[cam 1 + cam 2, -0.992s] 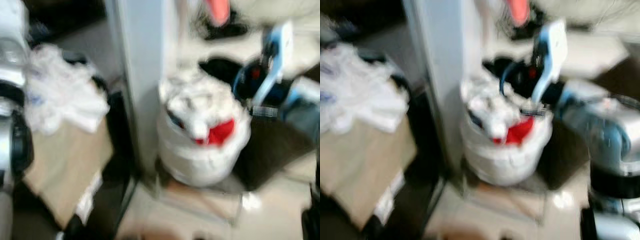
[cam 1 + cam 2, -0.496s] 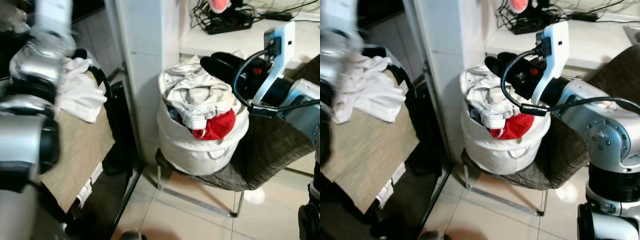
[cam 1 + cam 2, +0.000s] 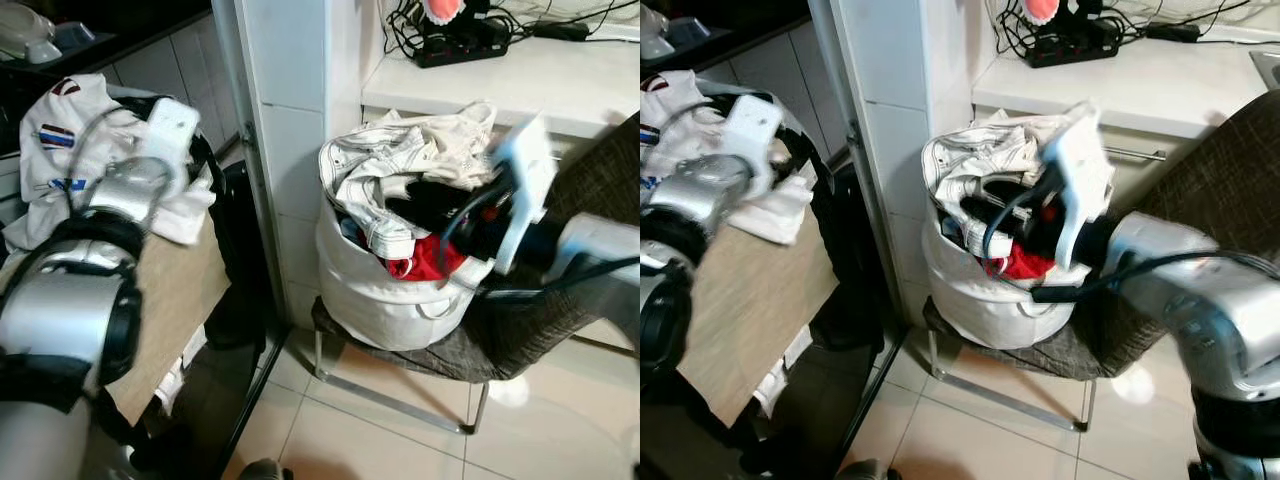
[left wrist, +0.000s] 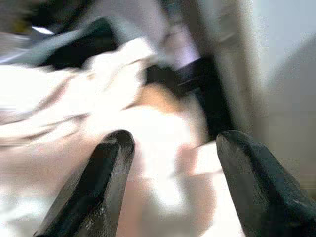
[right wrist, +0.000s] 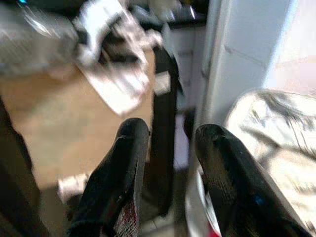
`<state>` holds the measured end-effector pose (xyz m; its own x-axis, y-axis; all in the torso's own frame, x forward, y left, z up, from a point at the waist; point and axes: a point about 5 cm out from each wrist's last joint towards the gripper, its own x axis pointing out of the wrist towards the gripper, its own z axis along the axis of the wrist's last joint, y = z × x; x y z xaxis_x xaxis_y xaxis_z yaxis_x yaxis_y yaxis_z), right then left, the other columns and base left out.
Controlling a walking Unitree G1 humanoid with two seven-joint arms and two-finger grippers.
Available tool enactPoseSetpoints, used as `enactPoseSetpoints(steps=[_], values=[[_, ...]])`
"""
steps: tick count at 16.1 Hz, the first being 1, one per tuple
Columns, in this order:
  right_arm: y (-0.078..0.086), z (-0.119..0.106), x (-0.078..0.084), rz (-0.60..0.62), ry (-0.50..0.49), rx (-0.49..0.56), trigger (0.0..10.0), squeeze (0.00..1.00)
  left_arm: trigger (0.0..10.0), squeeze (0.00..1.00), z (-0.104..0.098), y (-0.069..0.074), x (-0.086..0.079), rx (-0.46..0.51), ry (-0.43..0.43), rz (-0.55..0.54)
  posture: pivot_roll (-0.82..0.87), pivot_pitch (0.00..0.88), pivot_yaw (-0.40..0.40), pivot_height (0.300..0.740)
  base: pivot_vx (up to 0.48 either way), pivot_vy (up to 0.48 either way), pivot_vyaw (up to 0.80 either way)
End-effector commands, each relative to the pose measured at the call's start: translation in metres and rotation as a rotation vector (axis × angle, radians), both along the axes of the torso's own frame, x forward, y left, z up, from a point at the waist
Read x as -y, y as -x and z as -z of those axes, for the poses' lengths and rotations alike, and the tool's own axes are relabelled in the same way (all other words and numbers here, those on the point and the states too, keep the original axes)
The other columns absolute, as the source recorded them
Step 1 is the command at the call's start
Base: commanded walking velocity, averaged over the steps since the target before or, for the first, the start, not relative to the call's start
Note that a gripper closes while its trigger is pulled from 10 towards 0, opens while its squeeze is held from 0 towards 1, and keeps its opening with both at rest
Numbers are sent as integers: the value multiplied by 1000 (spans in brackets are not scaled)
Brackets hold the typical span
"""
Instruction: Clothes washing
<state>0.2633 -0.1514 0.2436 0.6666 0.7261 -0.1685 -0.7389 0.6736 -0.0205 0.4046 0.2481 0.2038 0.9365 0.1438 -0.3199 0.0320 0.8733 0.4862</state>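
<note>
A white laundry basket sits on a chair, stuffed with a cream garment and a red garment. My right gripper is just above the clothes at the basket's top. In the right wrist view its fingers stand open with nothing between them. A pile of white clothes with badges lies on a wooden surface at the left. My left arm reaches over that pile. In the left wrist view my left gripper is open just above the white cloth.
The chair has a grey-brown seat and thin metal legs. A white tiled pillar stands between the wooden surface and the basket. Behind is a counter with a power strip and cables. Tiled floor lies in front.
My right gripper has come lower over the basket, still above its clothes. My left arm has reached forward over the white pile.
</note>
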Motion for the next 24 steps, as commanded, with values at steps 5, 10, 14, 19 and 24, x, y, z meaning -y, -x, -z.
enactPoseSetpoints(steps=[5,10,14,19,24], values=[[-4,-3,5,55,33,50,10000,0,10000,0,-25,11,-48,83,-277,-220,-48,0,68,740,0,0,0],[-14,-9,9,133,-11,80,10000,0,10000,0,-75,4,-43,401,-92,-274,-44,0,65,740,0,0,0],[-9,-6,6,99,-19,71,10000,0,10000,0,-29,-10,27,115,364,164,-46,0,72,740,0,0,0],[-2,-2,4,56,9,57,10000,0,10000,0,27,3,33,-204,10,286,-54,0,79,740,0,0,0],[-2,-3,7,67,27,69,10000,0,10000,0,19,6,1,-156,-280,108,-64,0,85,740,0,0,0]])
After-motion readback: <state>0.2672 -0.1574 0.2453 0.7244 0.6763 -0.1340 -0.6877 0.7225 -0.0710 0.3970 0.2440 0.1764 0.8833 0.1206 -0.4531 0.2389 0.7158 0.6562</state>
